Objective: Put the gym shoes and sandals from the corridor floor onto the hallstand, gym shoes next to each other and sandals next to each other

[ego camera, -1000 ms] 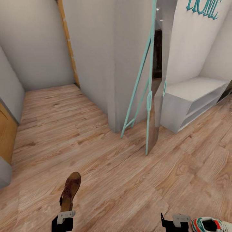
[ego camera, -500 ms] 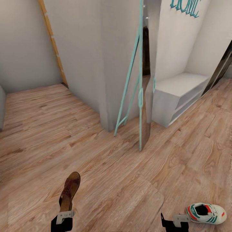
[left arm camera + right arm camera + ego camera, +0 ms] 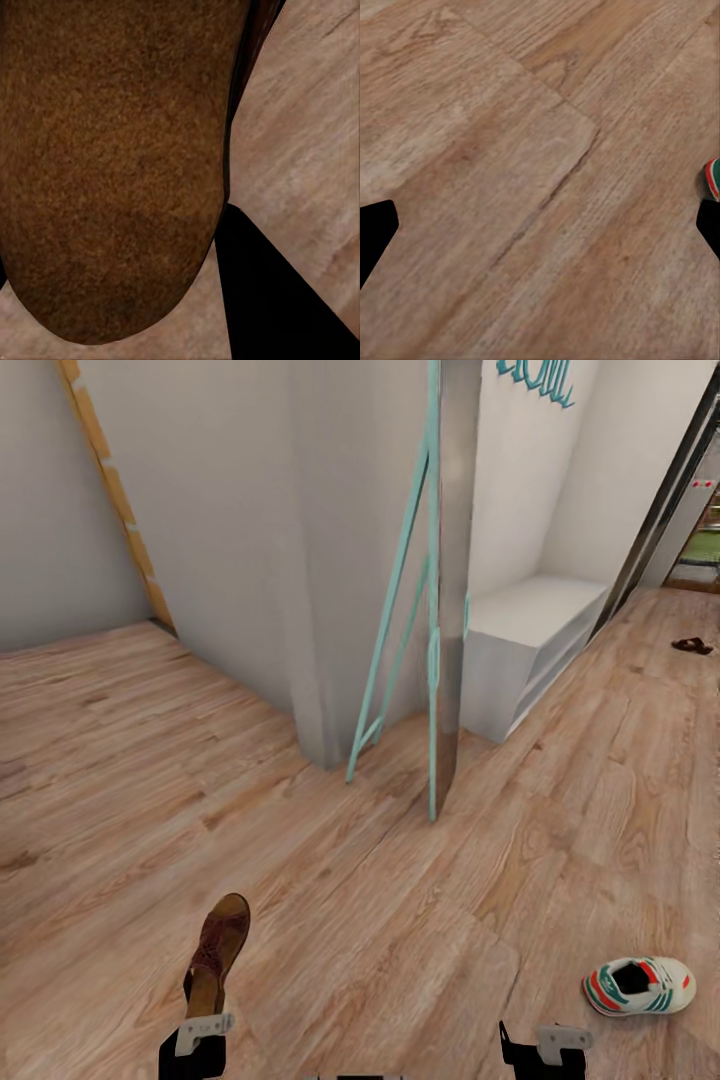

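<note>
The sandal (image 3: 217,952) sits clamped in my left hand (image 3: 200,1032) at the lower left of the head view, held above the corridor floor (image 3: 380,920), its long axis running away from me with the broad toe end farthest and leaning slightly right; in the left wrist view its brown sole (image 3: 112,165) looms close with a dark finger (image 3: 270,292) beside it. My right hand (image 3: 545,1045) hovers low at the bottom right, its fingertips (image 3: 375,232) spread apart over bare planks and holding nothing. Just right of it one gym shoe (image 3: 640,985) lies on the floor, long axis crosswise, its striped edge (image 3: 712,176) peeking into the right wrist view. Farther off, a second sandal (image 3: 692,646) rests on the floor near a doorway. Between me and the hallstand (image 3: 520,650) stands a white wall corner (image 3: 320,560) with a teal-framed mirror (image 3: 445,610) standing on its own legs beside it, partly hiding the rack's near end
</note>
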